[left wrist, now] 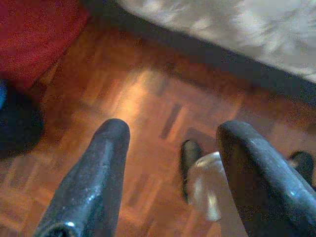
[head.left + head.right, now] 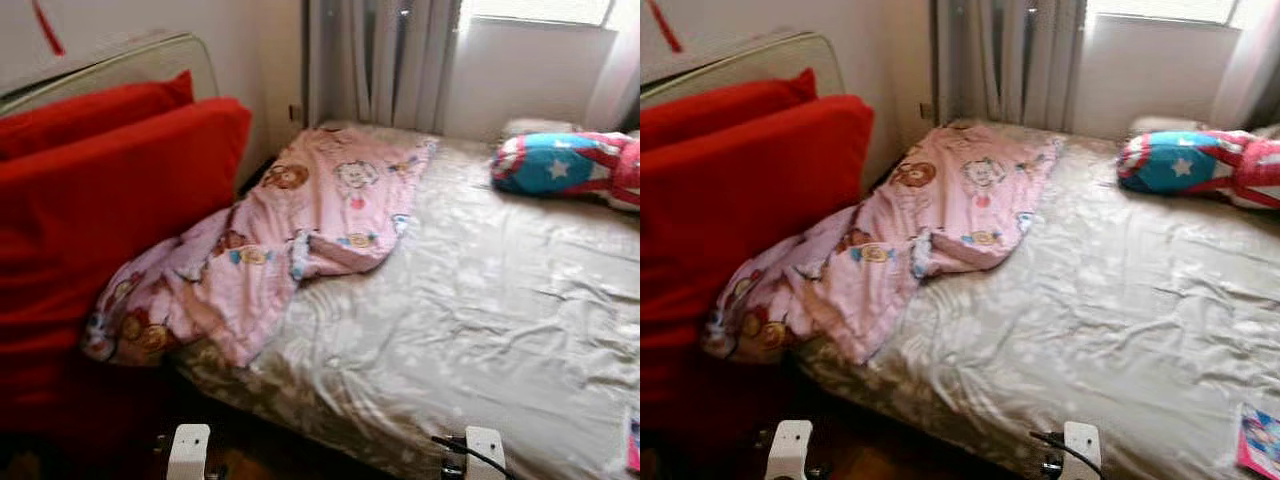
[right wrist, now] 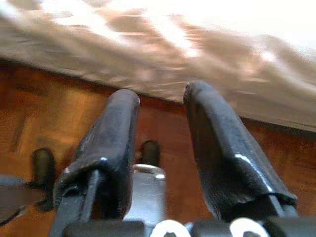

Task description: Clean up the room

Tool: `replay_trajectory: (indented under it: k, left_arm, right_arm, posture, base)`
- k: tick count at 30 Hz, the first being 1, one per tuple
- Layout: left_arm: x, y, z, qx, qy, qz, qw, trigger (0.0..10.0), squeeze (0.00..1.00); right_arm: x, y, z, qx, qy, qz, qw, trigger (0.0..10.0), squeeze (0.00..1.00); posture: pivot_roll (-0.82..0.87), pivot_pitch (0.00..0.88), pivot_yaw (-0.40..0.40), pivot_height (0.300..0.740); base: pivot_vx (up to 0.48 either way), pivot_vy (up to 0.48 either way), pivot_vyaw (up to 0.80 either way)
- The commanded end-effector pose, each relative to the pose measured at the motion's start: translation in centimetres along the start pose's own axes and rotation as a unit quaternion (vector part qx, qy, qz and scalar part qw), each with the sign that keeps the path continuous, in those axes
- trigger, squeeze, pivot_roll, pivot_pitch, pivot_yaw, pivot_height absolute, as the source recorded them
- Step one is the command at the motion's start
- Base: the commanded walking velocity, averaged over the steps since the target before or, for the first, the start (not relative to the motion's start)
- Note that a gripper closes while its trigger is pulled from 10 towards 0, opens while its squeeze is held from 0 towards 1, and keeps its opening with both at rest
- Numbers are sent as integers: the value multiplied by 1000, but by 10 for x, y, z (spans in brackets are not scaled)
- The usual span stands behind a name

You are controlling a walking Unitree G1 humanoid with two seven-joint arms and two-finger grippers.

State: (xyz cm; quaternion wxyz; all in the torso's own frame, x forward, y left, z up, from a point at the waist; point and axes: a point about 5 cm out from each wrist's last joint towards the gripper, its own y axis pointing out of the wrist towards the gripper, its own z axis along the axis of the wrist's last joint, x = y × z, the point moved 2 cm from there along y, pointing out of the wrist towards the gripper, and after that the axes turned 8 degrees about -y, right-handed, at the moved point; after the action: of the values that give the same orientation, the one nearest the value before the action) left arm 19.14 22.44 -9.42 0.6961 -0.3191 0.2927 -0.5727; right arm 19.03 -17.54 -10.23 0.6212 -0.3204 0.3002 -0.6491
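Both arms hang low by the bed's near edge. Left gripper (image 1: 170,143) has its 2 fingers spread wide over the wood floor (image 1: 148,98), right gripper (image 3: 160,106) narrower, both empty. Pink blanket (image 2: 290,230) lies crumpled along the bed's (image 2: 480,300) left edge, beside red cushions (image 2: 100,220).

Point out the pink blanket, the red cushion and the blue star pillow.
pink blanket (image 2: 320,205), left eye view, on its flat upper part.
red cushion (image 2: 110,210), left eye view, on its front face.
blue star pillow (image 2: 550,165), left eye view, on the blue patch.
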Motion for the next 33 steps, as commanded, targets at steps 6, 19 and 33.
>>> replay_trajectory:
  k: [6,19,33]
  left_arm:
    - [3,1,5,5,9,-4,1000,10000,0]
    - [3,1,4,6,18,-2,1000,10000,0]
    - [6,1,6,14,20,-8,1000,10000,0]
  right_arm:
    - [5,0,0,-3,-1,-6,1000,10000,0]
    - [15,-3,-9,-10,1,-10,1000,10000,0]
    - [9,-3,-11,-13,-6,2,1000,10000,0]
  posture:
    - [54,0,-9,740]
    - [56,0,-14,740]
    - [58,0,-11,740]
  base:
    - [0,480,0]
    - [0,295,0]
    - [0,0,270]
